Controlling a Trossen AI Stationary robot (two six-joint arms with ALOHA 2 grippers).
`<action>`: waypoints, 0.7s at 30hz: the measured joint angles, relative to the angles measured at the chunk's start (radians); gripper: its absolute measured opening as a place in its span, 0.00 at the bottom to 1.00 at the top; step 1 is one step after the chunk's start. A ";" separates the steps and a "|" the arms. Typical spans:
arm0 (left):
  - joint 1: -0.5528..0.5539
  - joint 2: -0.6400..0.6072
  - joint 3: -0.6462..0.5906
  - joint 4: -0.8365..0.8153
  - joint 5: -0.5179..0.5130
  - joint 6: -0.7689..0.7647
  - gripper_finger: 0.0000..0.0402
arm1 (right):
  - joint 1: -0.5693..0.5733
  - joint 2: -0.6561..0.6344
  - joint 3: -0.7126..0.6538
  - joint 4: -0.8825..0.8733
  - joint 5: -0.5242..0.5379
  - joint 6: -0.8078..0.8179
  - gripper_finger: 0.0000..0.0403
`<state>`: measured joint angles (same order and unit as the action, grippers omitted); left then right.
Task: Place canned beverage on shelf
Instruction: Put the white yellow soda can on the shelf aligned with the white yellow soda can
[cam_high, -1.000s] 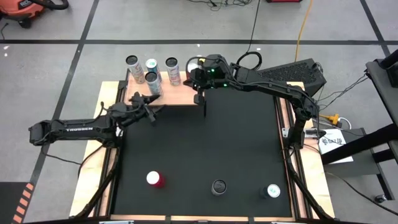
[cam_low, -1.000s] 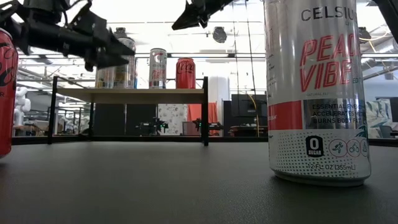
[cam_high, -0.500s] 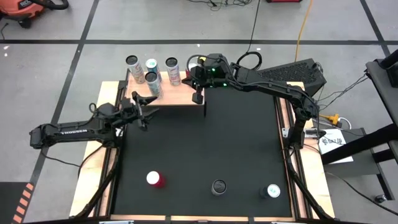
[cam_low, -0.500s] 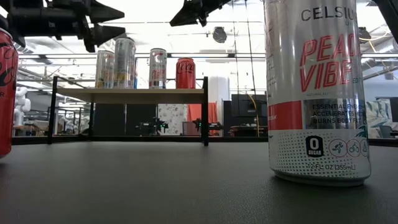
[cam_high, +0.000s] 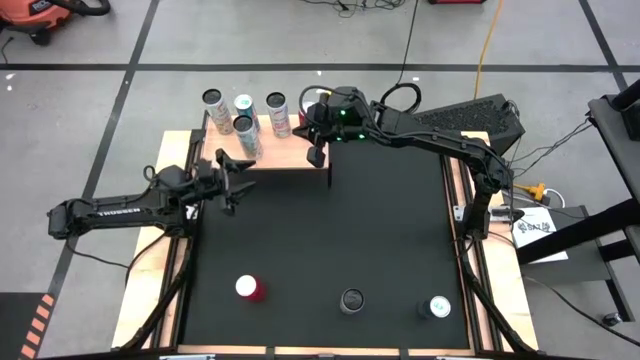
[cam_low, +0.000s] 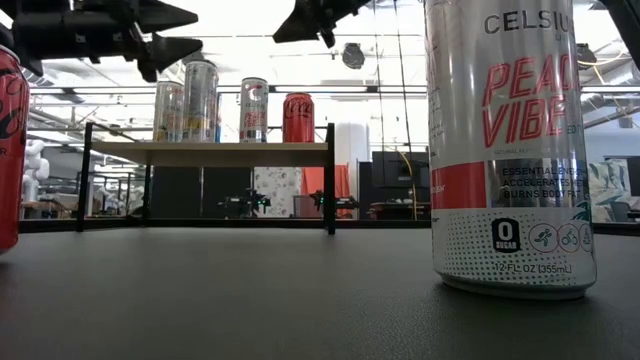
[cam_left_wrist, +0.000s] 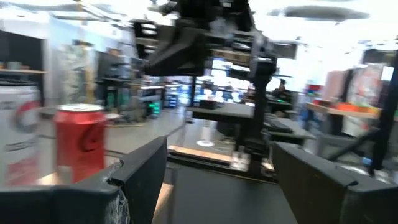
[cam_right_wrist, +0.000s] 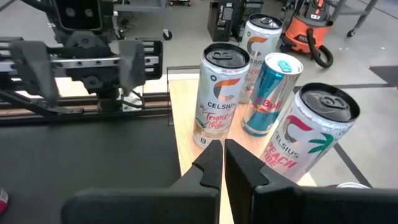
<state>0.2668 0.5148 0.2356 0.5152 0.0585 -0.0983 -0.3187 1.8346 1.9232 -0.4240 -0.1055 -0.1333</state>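
Note:
The shelf (cam_high: 290, 152) stands at the table's far edge with several cans upright on it: white ones (cam_right_wrist: 221, 93), a blue one (cam_right_wrist: 270, 93) and a red one (cam_low: 297, 118). My left gripper (cam_high: 238, 172) hovers open and empty just off the shelf's near left corner, pointing about level toward the table's right side. My right gripper (cam_high: 317, 157) hangs shut and empty above the shelf's near right corner. On the table's near part stand a red can (cam_high: 248, 288), a dark can (cam_high: 352, 300) and a white Celsius can (cam_high: 438, 307).
In the low view the Celsius can (cam_low: 505, 150) stands close to the camera and the red can (cam_low: 8, 150) shows at the left edge. Black tabletop (cam_high: 330, 240) lies between the shelf and these cans. Wooden strips (cam_high: 180, 270) edge the table.
My left gripper has drawn back from the shelf toward the table's left edge and risen, tipping up from a downward slant to about level; its fingers stay equally far apart. My right gripper has rolled a little in place.

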 joint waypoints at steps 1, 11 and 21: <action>0.000 0.000 0.000 0.000 0.022 0.000 0.73 | 0.000 0.000 0.000 -0.003 0.000 -0.004 0.00; 0.000 0.012 0.000 -0.002 0.062 -0.001 0.73 | 0.000 0.000 0.000 -0.016 0.000 -0.009 0.00; -0.001 0.026 0.000 -0.052 0.061 -0.072 0.73 | 0.000 0.000 0.000 -0.015 0.000 -0.009 0.00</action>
<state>0.2661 0.5406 0.2359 0.4628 0.1196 -0.1700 -0.3187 1.8347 1.9228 -0.4385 -0.1051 -0.1421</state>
